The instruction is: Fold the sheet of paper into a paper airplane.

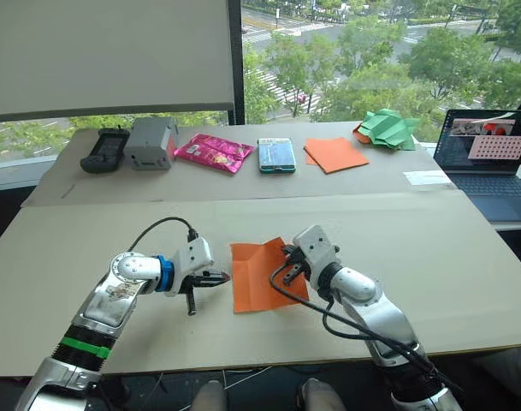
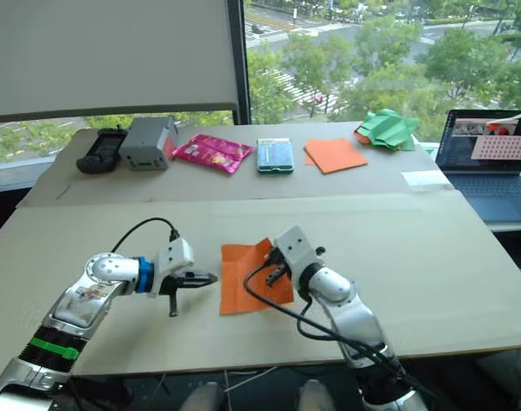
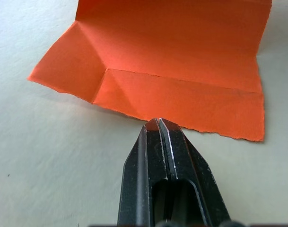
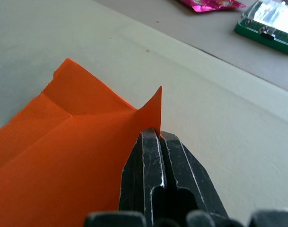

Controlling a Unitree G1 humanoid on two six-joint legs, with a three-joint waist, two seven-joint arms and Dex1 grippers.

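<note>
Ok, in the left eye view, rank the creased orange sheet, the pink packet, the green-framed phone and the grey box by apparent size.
1. creased orange sheet, largest, though it is nearest the camera
2. pink packet
3. grey box, close to the packet, so that order is unsure
4. green-framed phone, smallest

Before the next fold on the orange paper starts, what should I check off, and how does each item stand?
1. Right claw grips the sheet of paper at its far corner: ok, shut on it, corner lifted.
2. Left claw free of the paper: ok, shut, tip just short of the torn near edge.
3. Creases present: ok, several fold lines show.
4. Rest of the sheet lies flat on the table: no, bent along its creases.
5. Spare orange sheets and green paper shape kept away: ok, at the far edge.
6. Grip firmness: cannot tell.
</note>
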